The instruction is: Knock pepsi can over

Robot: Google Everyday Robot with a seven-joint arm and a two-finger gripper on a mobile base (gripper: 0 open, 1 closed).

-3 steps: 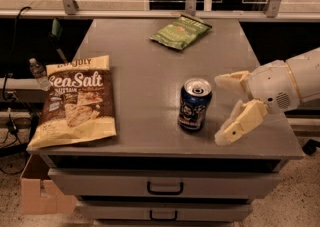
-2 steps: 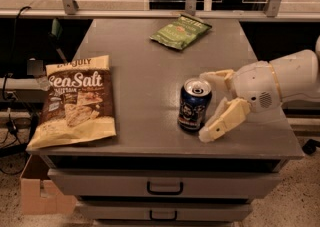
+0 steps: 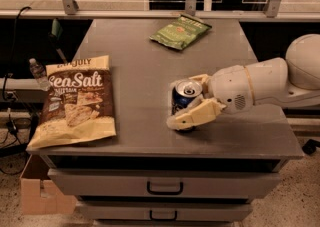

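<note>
The pepsi can (image 3: 182,102), dark blue with a silver top and pull tab, stands on the grey cabinet top (image 3: 140,76) right of the middle, near the front. My gripper (image 3: 183,100) reaches in from the right with its cream fingers spread. One finger (image 3: 194,116) lies across the front of the can's lower part. The other finger (image 3: 199,78) sits behind the can's top. The can stands between them and leans a little to the left. The can's base is hidden behind the front finger.
A large Sea Salt chip bag (image 3: 74,102) lies at the front left of the top. A green snack bag (image 3: 180,32) lies at the back middle. A water bottle (image 3: 38,73) and a cardboard box (image 3: 39,196) are off the left side. Drawers (image 3: 165,186) are below the front edge.
My gripper has moved left from beside the can until its fingers straddle it. The can has moved a little to the left.
</note>
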